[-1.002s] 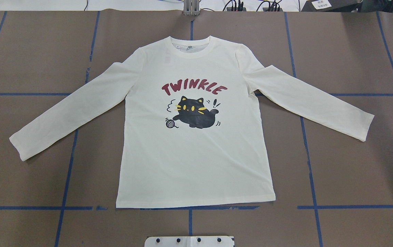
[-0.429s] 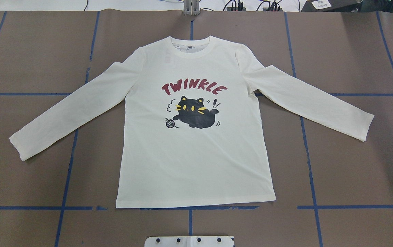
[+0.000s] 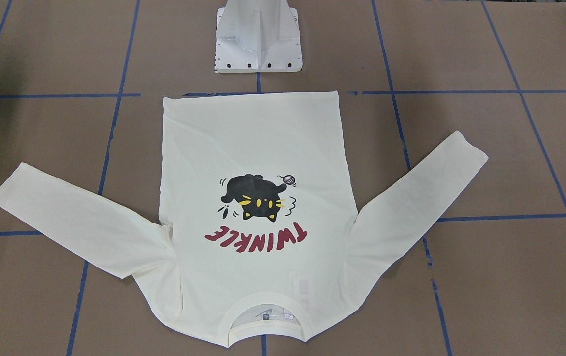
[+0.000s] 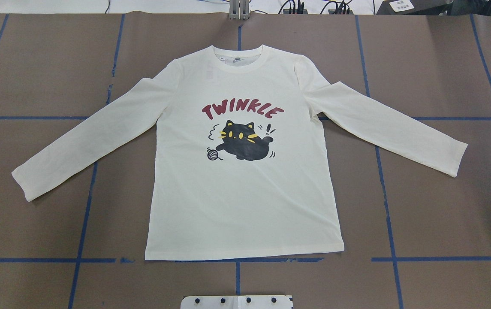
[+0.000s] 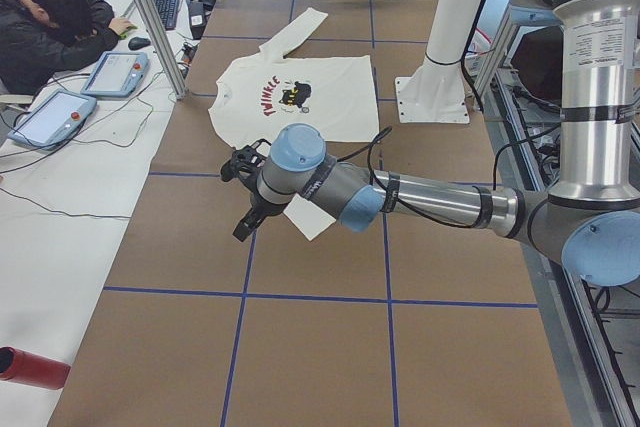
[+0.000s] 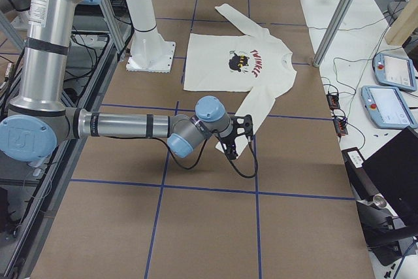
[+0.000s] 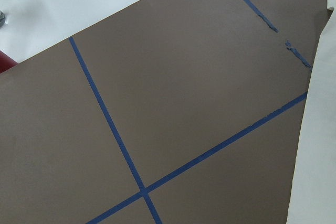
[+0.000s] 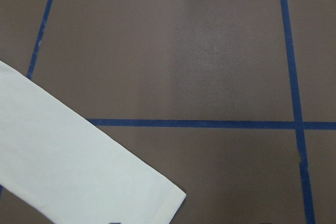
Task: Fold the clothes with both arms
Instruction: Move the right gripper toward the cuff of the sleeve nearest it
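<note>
Shirt [image 4: 245, 193]: flat on counter [image 4: 35, 64], print up, hem toward base [image 4: 236, 301].
Left arm [image 5: 430, 202], right arm [image 6: 124, 124]: out either side of base, near cuffs [image 8: 168, 203].
Jaws: both spread.
You: pinch cuffs squarely, fold sleeves [image 4: 91, 133] inward together.

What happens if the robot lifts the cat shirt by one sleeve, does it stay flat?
Probably not. The shirt is thin cloth lying limp and flat, so it would likely droop and dangle. It looks light, so a sleeve should lift easily. Pushed, it would probably bunch up on the table instead of sliding.
</note>
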Robot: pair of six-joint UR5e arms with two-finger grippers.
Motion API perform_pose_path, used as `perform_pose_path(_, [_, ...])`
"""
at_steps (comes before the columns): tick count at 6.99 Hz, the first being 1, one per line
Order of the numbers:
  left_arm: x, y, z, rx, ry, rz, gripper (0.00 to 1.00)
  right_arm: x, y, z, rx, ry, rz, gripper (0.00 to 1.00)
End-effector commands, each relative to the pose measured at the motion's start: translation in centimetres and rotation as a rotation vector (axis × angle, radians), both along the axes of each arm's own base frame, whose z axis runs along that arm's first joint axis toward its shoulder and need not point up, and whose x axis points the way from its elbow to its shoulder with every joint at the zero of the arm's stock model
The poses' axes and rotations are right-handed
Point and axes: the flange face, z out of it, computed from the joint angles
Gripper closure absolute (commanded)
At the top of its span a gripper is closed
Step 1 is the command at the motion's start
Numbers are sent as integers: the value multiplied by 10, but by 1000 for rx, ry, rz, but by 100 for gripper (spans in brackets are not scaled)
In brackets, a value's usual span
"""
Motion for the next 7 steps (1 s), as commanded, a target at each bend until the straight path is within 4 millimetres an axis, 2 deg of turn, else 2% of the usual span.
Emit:
perform_pose_path(1, [0,2,0,0,0,1,0,-63,11,48,19,36,39,26])
perform_pose_path(2, [0,2,-1,2,0,1,0,-75,18,65,31,50,24,29])
perform_pose_path(3, [0,2,-1,1,0,0,0,-86,15,65,43,45,10,33])
perform_pose_path(6, [-1,3,0,0,-2,-2,0,-116,-29,51,77,25,8,38])
perform_pose_path(7, [-1,3,0,0,-1,-1,0,-116,-30,55,75,31,5,38])
